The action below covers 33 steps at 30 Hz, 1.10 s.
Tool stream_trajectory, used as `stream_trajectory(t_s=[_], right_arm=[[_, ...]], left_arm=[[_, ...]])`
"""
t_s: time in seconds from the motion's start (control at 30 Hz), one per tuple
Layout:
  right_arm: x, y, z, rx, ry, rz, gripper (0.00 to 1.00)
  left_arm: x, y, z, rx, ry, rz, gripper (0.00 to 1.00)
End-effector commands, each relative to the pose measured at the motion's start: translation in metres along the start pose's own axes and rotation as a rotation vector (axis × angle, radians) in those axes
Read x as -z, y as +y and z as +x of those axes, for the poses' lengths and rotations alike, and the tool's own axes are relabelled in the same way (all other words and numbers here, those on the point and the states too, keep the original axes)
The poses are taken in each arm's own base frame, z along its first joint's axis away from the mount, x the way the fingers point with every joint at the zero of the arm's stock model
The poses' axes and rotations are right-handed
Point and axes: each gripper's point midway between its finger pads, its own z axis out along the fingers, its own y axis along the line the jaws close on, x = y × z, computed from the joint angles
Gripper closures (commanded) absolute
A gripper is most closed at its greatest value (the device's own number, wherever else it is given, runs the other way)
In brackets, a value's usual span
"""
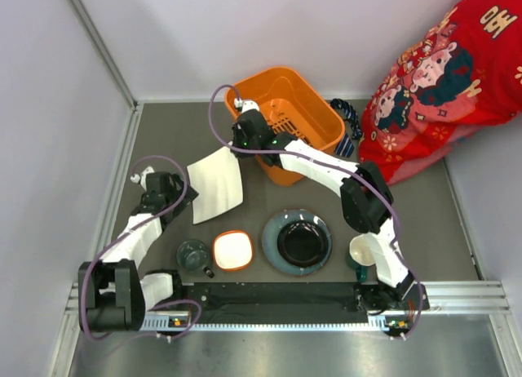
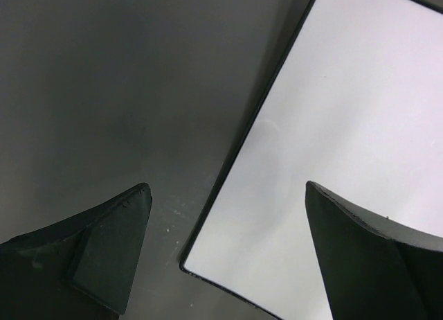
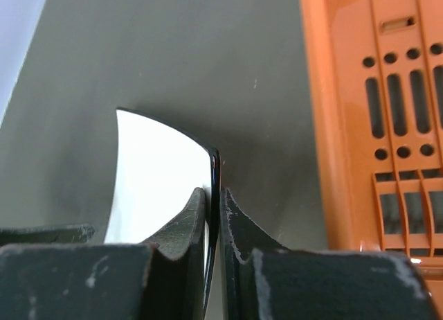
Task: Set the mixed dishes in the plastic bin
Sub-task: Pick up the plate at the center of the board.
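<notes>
The white square plate [image 1: 216,184] with a thin black rim lies left of the orange plastic bin [image 1: 281,177]. My right gripper [image 1: 237,150] is shut on the plate's far right corner, its jaws pinching the rim [image 3: 214,169] beside the bin's wall [image 3: 346,126]. My left gripper [image 1: 188,195] is open and empty; its fingers straddle the plate's far left corner. The blue-grey plate [image 1: 298,242], orange bowl [image 1: 232,250], dark teal cup [image 1: 194,255] and cream mug [image 1: 364,250] stand along the near edge.
The bin's slotted bottom [image 1: 289,116] shows no dishes. A dark striped necktie [image 1: 351,120] lies to the right of the bin. A red [image 1: 440,75] cloth with printed cartoon figures is at the far right. Pale walls close in the table on the left and at the back.
</notes>
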Motion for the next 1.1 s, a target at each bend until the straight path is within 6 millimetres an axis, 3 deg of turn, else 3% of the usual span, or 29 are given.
stream_trajectory(t_s=[0.0, 0.4, 0.67, 1.07], right_arm=[[-0.002, -0.005, -0.050, -0.038, -0.142, 0.033, 1.00], [-0.021, -0.010, -0.042, -0.091, -0.138, 0.058, 1.00], [-0.029, -0.008, -0.041, -0.130, -0.136, 0.057, 1.00], [-0.033, -0.006, -0.041, -0.144, -0.135, 0.054, 1.00]], left_arm=[[0.011, -0.024, -0.017, 0.036, -0.058, 0.099, 0.04], [0.033, -0.040, -0.027, 0.102, -0.099, 0.179, 0.04], [0.033, -0.052, -0.010, 0.137, -0.014, 0.260, 0.04], [0.049, -0.058, -0.005, 0.093, -0.007, 0.322, 0.07]])
